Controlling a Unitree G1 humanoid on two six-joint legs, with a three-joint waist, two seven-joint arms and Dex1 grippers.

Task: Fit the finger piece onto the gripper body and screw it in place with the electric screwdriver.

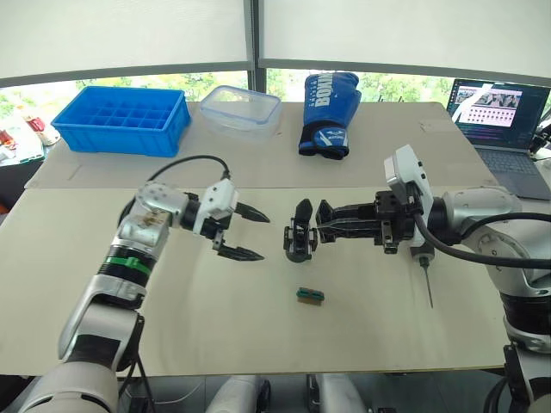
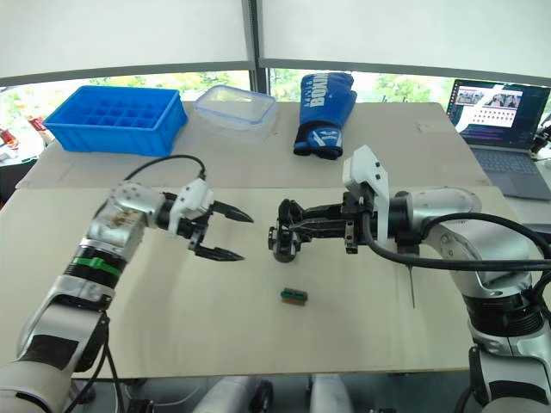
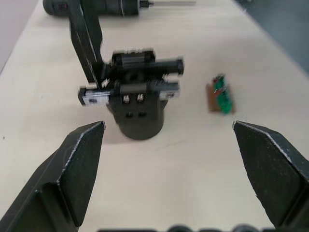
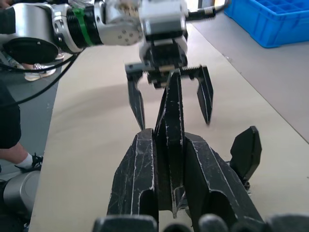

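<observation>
Near the middle of the beige worktop, the right gripper pinches a small black tapered plastic finger piece against the small black round-based gripper body. The left gripper hovers just beside it, fingers spread and empty. A dark pen-shaped electric screwdriver lies toward the right edge.

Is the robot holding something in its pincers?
Right pincer grips the finger piece by its thick end, the point sticking out. Left pincer is open, empty.

Two head eyes look forward and down over the bench, while each wrist camera peers closely along its own pincer at the gripper body between both.
</observation>
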